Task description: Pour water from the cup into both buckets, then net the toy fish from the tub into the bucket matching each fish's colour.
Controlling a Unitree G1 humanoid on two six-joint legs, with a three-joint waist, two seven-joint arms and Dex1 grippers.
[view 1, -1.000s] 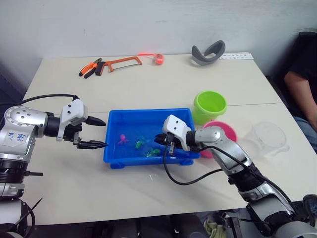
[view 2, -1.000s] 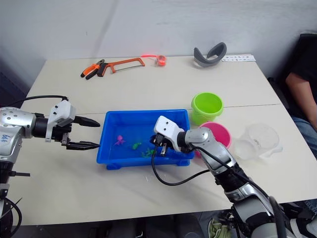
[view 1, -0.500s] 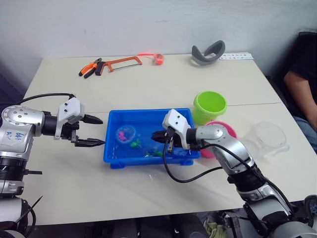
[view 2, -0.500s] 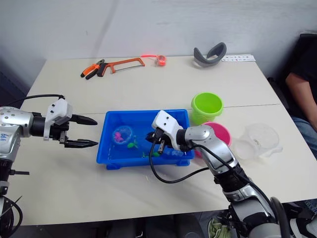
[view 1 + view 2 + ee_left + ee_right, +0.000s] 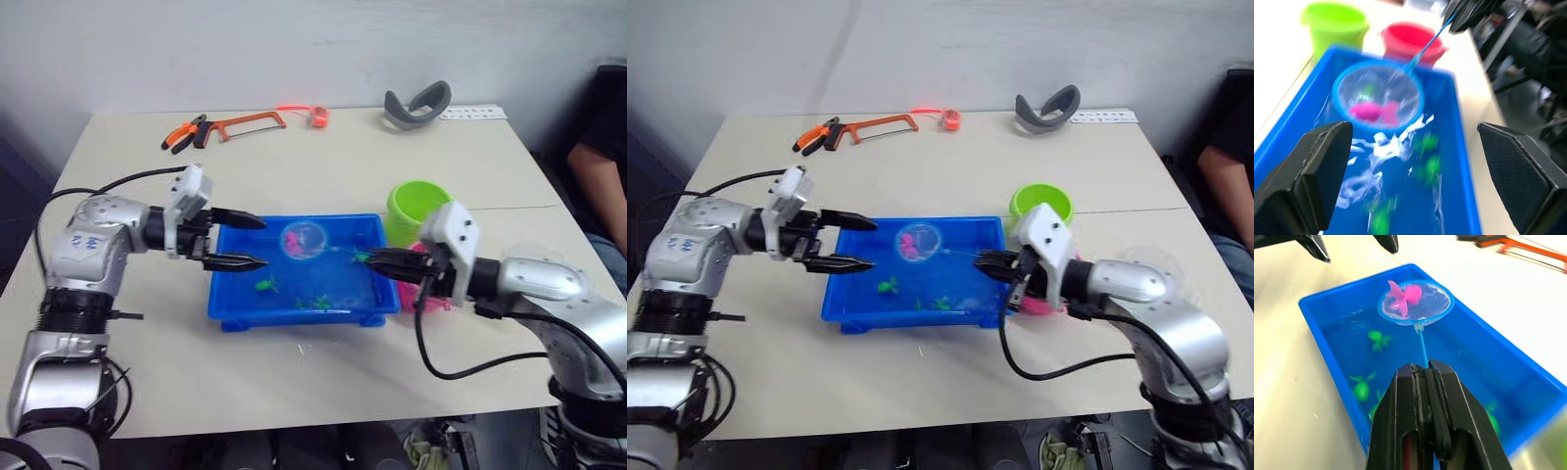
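Small round light-blue mesh net [image 5: 1415, 302] now lifted clear of water in shallow bright blue plastic tub [image 5: 227, 294], magenta toy fish [image 5: 1405, 296] inside hoop. My right gripper [image 5: 377, 262] withdrawn from tub centre toward its right rim. My left gripper [image 5: 247, 241] advanced over tub's left rim.

The room is evenly and softly lit from overhead, so the pale worktop [image 5: 323, 166] looks bright without any hard glare. Shadows are faint and short; a soft one sits just under the blue tub [image 5: 294, 318]. The far left corner beside the worktop falls off into darkness. The left wrist view is smeared by motion: the net [image 5: 1378, 100] and the green bucket [image 5: 1334, 27] are soft-edged, and the water shows streaky white glints. The right wrist view is crisper, though the claw [image 5: 1422, 377] up close is a little soft.
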